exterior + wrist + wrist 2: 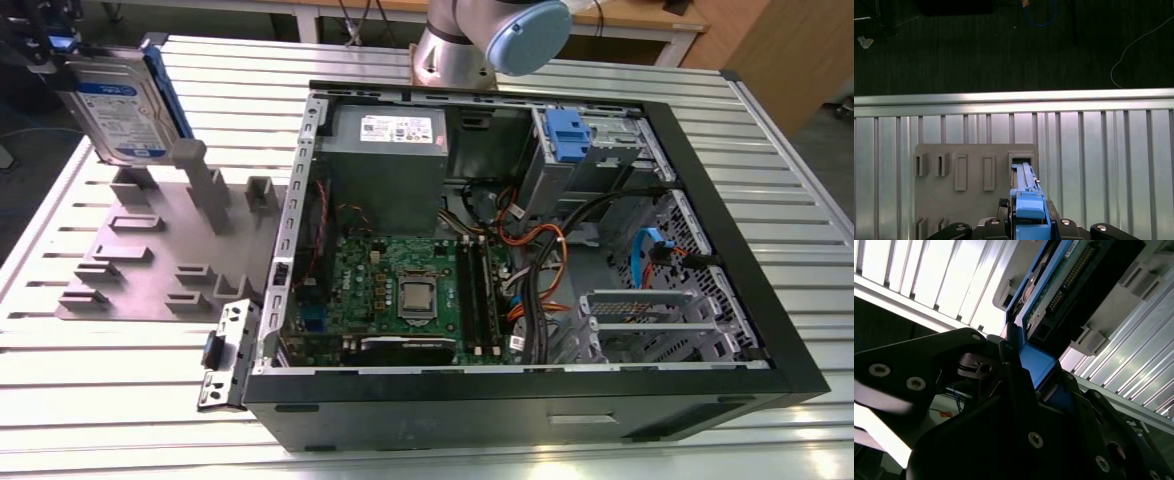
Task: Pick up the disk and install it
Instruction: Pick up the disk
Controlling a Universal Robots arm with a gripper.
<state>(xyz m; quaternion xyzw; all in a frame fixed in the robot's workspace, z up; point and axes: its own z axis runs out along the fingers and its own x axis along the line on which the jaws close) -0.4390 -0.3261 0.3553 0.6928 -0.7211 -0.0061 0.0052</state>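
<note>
While the gripper [54, 52] clamps the disk [123, 110] by its top edge, it stands upright at the exterior view's far left, at the grey stand [147, 270] — the pickup step, I judge. Installing calls for a steady carry across into the open computer case [767, 300].

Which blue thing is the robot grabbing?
The disk with the blue frame, on the exterior view's left, clamped in the gripper. The blue latch sits inside the computer case, untouched.
</note>
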